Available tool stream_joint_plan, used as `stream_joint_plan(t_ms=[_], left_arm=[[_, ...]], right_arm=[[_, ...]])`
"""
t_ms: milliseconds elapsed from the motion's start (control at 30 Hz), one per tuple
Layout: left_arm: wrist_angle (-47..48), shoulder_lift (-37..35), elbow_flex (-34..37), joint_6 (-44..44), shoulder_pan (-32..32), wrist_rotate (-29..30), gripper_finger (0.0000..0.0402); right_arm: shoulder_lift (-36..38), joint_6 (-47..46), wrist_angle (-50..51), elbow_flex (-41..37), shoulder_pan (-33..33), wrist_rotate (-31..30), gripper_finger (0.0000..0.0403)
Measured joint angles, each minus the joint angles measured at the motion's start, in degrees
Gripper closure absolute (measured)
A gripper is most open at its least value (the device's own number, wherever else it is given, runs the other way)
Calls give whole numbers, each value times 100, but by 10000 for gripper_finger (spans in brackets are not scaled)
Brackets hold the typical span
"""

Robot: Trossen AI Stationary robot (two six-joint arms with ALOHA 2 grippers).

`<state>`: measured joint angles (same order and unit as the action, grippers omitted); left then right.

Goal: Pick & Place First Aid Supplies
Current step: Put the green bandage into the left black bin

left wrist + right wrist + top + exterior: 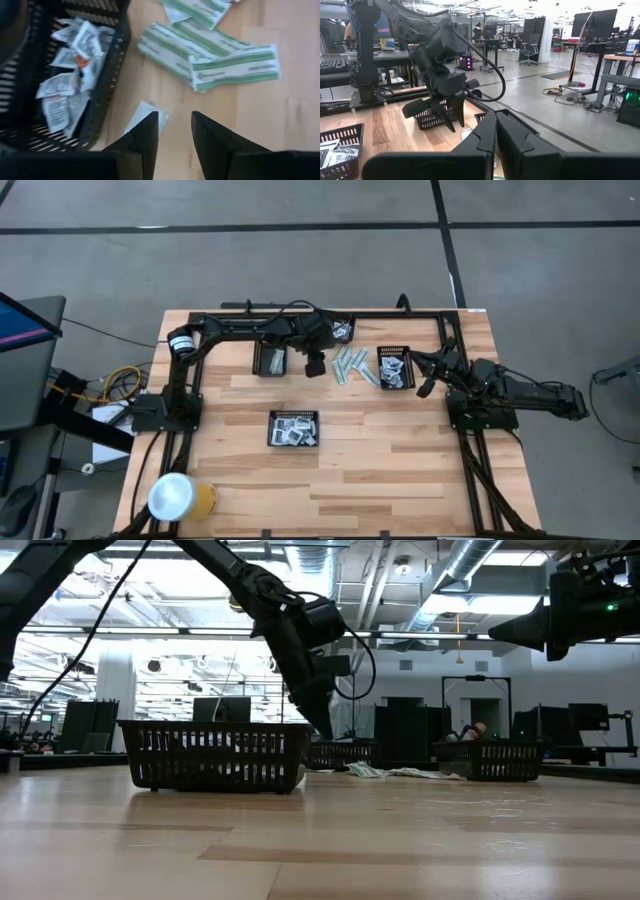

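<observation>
Several pale green-striped strips (352, 367) lie loose on the table in the high view, between two black mesh trays; the left gripper (313, 366) hangs beside them. Left wrist view: fingers (147, 132) parted, empty, over a white sachet (145, 115) just beside the sachet-filled tray (107, 75). Right wrist view: right gripper (496, 131) closed, empty.

Green-striped pale strips (220, 60), white sachets with red marks (70, 65), black mesh tray (107, 75), light wood table (400, 460)

Sachet (145, 116) partly behind left gripper (175, 132) fingers
</observation>
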<state>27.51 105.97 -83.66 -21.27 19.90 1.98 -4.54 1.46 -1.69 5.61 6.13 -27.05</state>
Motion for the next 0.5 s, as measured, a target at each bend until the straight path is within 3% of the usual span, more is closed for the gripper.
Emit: stream_joint_plan(t_ms=[100,267,500], left_arm=[[1,0,0,238,9,208,284],[157,0,0,1340,-1,740,284],[252,-4,161,2768,-2,784,284]], right_arm=[[0,1,0,0,0,0,395],[2,0,0,0,0,0,395],[0,1,0,0,0,0,395]])
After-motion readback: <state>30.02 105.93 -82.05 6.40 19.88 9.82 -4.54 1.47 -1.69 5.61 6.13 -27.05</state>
